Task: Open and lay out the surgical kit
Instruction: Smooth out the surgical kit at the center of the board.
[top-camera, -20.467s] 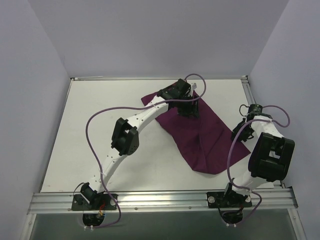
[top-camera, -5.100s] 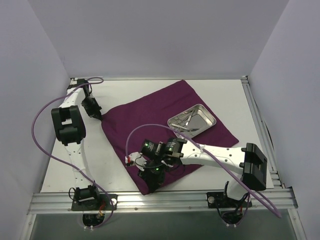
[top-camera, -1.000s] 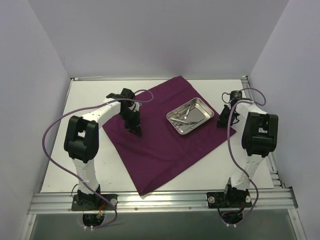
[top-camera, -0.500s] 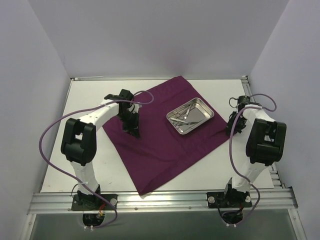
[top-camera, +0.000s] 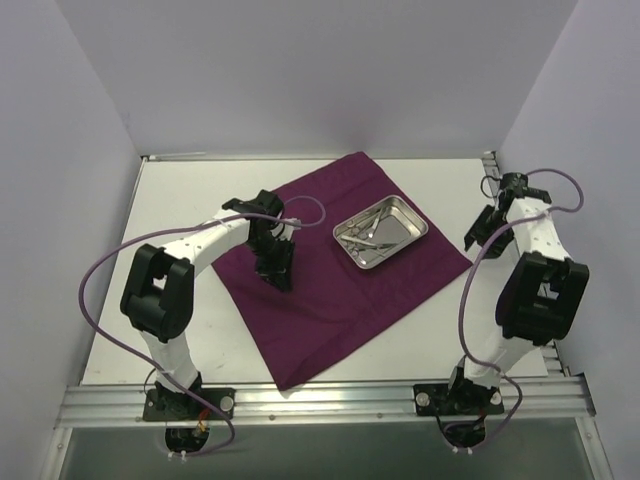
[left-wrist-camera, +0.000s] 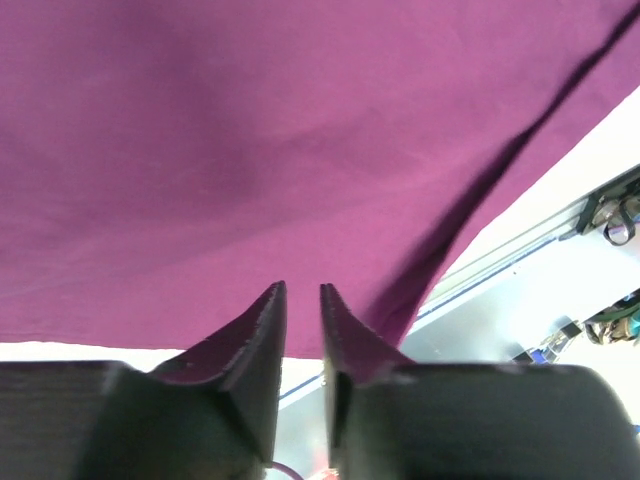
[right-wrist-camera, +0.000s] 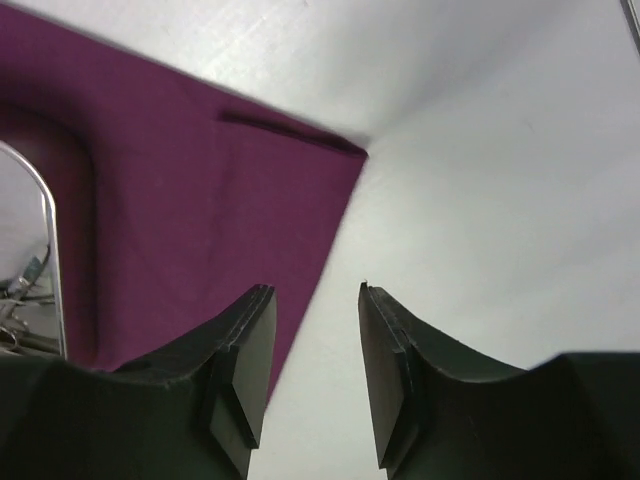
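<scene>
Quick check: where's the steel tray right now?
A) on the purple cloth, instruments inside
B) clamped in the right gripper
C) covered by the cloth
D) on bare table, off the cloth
A: the top view shows the steel tray sitting uncovered on the spread purple cloth, with the instruments lying in it and neither arm touching it.

The top camera looks down from high behind on the whole table, and both wrist cameras look closely at the same purple cloth.
</scene>
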